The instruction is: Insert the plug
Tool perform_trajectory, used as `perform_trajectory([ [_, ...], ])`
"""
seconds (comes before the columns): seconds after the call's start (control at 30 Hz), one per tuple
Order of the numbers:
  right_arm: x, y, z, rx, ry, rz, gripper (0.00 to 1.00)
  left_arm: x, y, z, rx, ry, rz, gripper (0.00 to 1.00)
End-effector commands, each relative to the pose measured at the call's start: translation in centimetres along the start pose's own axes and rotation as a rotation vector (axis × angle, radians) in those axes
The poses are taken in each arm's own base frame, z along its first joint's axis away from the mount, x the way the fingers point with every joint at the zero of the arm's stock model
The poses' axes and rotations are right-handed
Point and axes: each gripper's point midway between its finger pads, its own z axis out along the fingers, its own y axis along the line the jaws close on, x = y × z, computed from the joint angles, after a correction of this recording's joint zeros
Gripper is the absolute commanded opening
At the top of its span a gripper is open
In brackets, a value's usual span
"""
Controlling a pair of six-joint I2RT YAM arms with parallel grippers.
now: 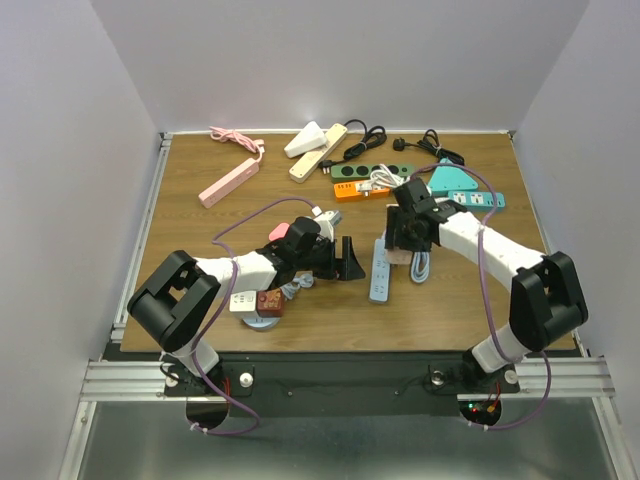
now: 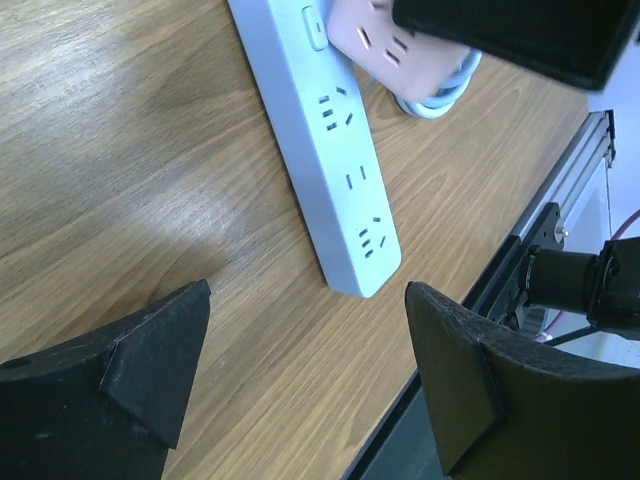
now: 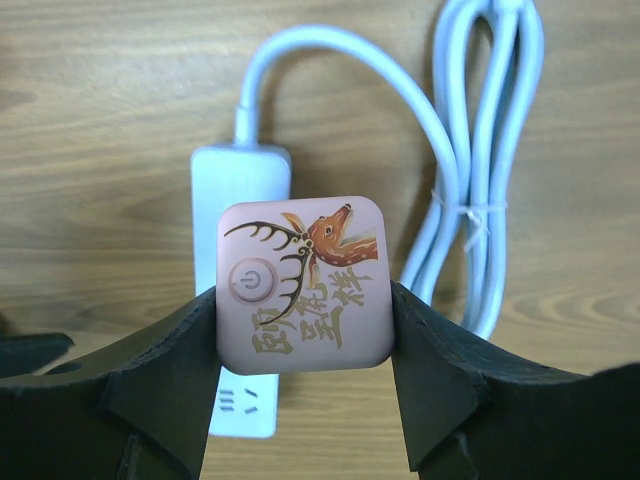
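Observation:
A pink cube plug (image 3: 303,285) with a deer picture and a power button is held between the two fingers of my right gripper (image 3: 303,302), which is shut on its sides. It sits over the cable end of a light blue power strip (image 3: 240,180), next to the strip's switch (image 2: 315,27); its prongs are hidden. The strip (image 1: 381,272) lies lengthwise on the wooden table. My left gripper (image 2: 305,370) is open and empty, just off the strip's (image 2: 340,130) free end. From above, the left gripper (image 1: 350,258) is left of the strip and the right gripper (image 1: 402,240) is above its far end.
The strip's coiled pale cable (image 3: 470,180) lies to the right of the plug. Several other power strips lie at the back: pink (image 1: 228,183), cream (image 1: 318,150), orange (image 1: 360,190), teal (image 1: 462,190). Small adaptors (image 1: 262,302) sit near the left arm. The table's front edge (image 2: 470,300) is close.

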Motion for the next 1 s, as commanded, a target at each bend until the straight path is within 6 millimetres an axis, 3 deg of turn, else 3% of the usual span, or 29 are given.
perform_trajectory([
  [0.0, -0.4, -0.5, -2.0, 0.015, -0.075, 0.051, 0.00, -0.5, -0.5, -0.1, 0.021, -0.030, 0.006, 0.89],
  [0.07, -1.7, -0.4, -3.8, -0.016, -0.160, 0.105, 0.00, -1.1, -0.5, -0.2, 0.017, -0.054, 0.005, 0.89],
  [0.17, -2.2, -0.4, -5.0, -0.049, -0.234, 0.149, 0.00, -1.7, -0.7, 0.0, 0.014, -0.071, 0.002, 0.89],
  [0.3, -1.8, 0.0, -6.2, -0.078, -0.299, 0.188, 0.00, -1.8, -1.0, 0.2, 0.012, -0.080, 0.001, 0.89],
  [0.47, -1.1, 2.4, -7.6, -0.101, -0.408, 0.219, 0.00, -1.6, -1.1, 0.6, 0.003, -0.088, -0.008, 0.89],
  [0.63, -0.8, 2.9, -8.2, -0.104, -0.487, 0.244, 0.00, -1.6, -1.4, 1.3, 0.001, -0.099, -0.006, 0.88],
  [0.97, -1.4, 2.6, -8.0, -0.098, -0.576, 0.237, 0.00, 0.8, -0.1, 4.1, -0.063, -0.046, -0.043, 0.82],
])
